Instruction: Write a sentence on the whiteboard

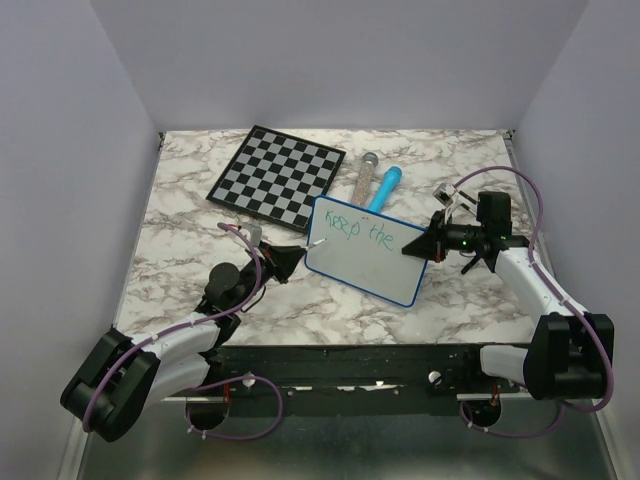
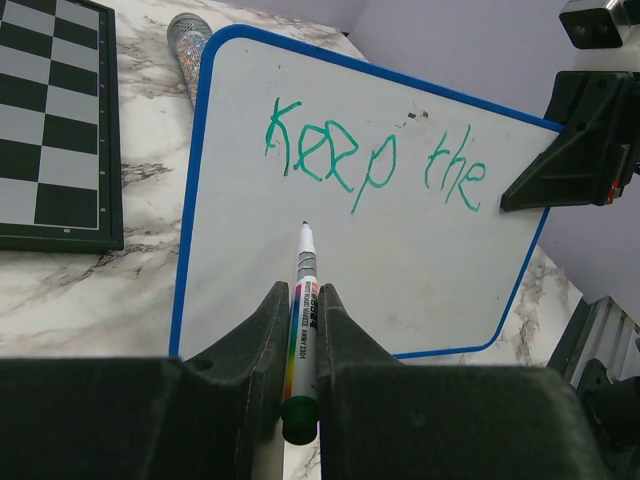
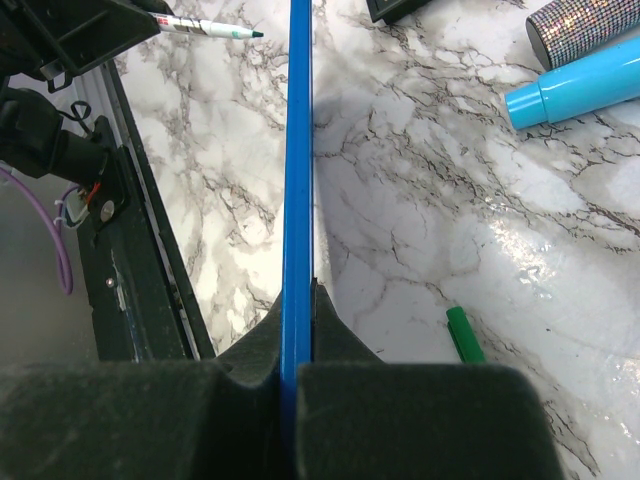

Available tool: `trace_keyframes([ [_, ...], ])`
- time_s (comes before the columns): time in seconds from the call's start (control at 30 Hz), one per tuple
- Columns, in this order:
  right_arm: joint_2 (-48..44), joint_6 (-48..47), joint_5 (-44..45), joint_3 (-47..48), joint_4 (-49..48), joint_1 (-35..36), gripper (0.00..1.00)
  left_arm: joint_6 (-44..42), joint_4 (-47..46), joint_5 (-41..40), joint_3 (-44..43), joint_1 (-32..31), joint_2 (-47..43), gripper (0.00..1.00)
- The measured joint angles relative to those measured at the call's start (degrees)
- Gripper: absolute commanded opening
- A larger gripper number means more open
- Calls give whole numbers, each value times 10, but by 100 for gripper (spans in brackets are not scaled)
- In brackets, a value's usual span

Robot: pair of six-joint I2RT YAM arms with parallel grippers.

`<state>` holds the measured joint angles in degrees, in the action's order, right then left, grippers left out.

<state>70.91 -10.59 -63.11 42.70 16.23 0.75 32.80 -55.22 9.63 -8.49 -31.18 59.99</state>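
Observation:
The whiteboard (image 1: pixel 365 250), white with a blue rim, is held tilted up off the marble table. Green handwriting on it reads "Keep the" (image 2: pixel 375 160) in one line; no second line shows. My right gripper (image 1: pixel 432 243) is shut on the board's right edge, seen edge-on in the right wrist view (image 3: pixel 297 150). My left gripper (image 2: pixel 300 305) is shut on a green whiteboard marker (image 2: pixel 305 300). The marker's tip (image 2: pixel 305 228) is close to the board below "Keep"; I cannot tell whether it touches. The marker also shows in the right wrist view (image 3: pixel 205 27).
A black-and-white chessboard (image 1: pixel 277 172) lies at the back left. A glittery tube (image 1: pixel 364 172) and a blue tube (image 1: pixel 385 187) lie behind the whiteboard. A green marker cap (image 3: pixel 463 335) lies on the table under the board's right side.

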Motion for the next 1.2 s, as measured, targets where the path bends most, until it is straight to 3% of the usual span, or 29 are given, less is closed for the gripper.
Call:
trace_keyframes([
  [1.2,0,0,0,0,0,0,1,0,-1,0,1,0,9,0],
])
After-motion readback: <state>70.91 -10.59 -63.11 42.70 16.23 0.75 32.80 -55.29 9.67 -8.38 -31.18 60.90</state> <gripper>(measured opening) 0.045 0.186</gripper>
